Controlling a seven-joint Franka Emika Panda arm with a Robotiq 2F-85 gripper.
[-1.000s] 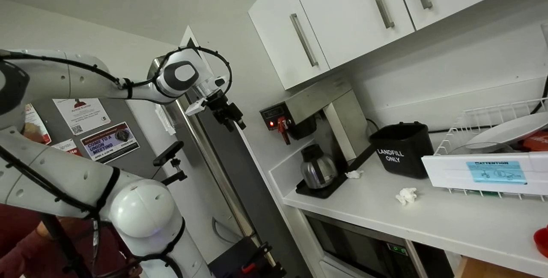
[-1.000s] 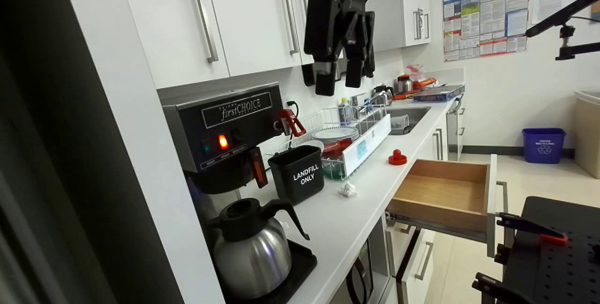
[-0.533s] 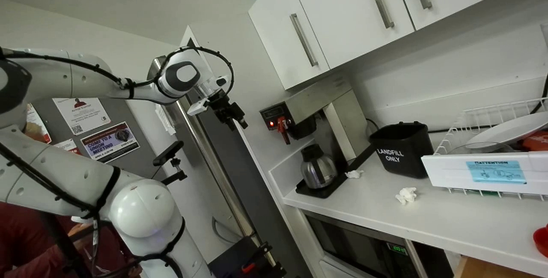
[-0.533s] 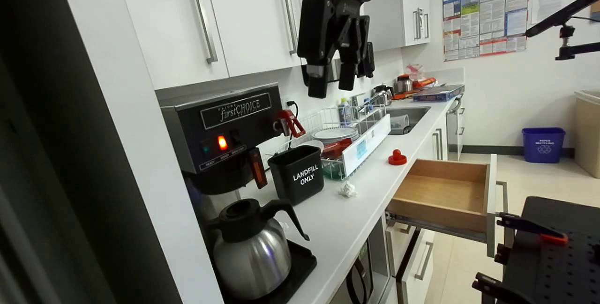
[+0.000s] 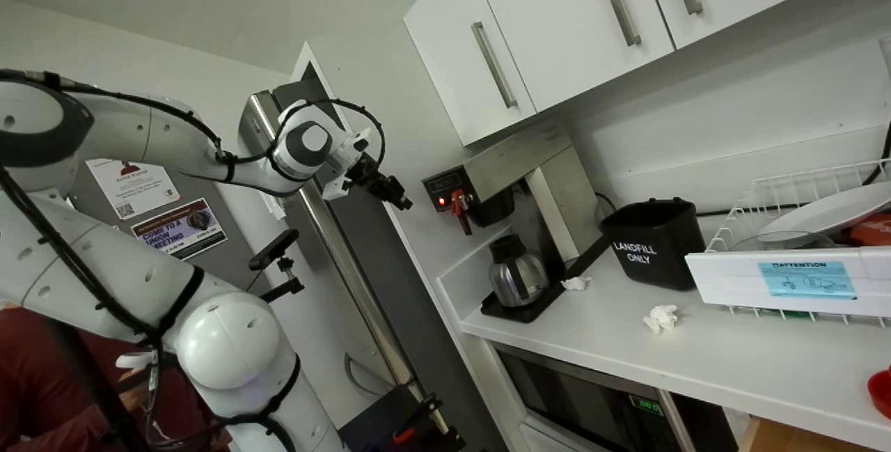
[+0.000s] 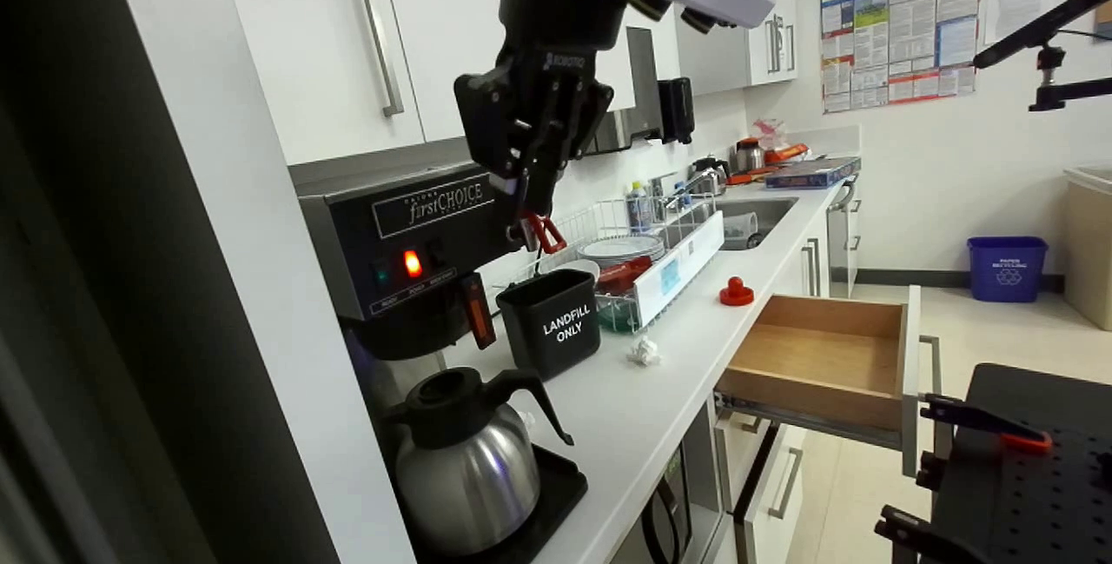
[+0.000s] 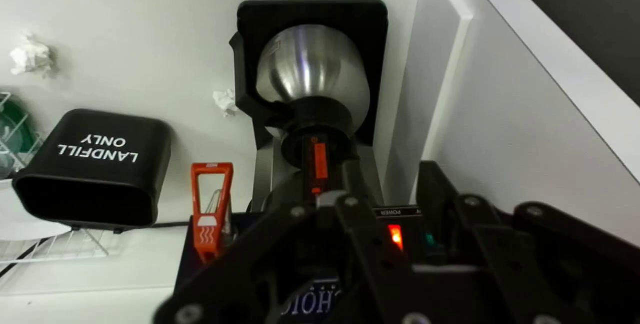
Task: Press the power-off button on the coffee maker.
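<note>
Fingers (image 7: 436,186) parted w/ a gap, nr the coffee maker (image 5: 516,165) (pwr light (image 6: 412,263) glowing orange-red).

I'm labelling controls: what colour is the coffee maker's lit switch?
The lit switch glows orange-red, clearest in an exterior view.

I had white wall cabinets (image 5: 557,20) with bar handles (image 5: 494,64) in both exterior views, above a white counter (image 5: 598,330). Microwave (image 5: 567,386) sat below it, green display (image 5: 646,405) lit. Farther along, I saw a drawer (image 6: 808,403) standing open, wooden inside, and a sink (image 6: 773,215). Far wall (image 6: 921,164) was white, hung with notices (image 6: 901,29), over dark baseboard (image 6: 908,280) and pale floor (image 6: 982,334). Light there looked bright, even.
</note>
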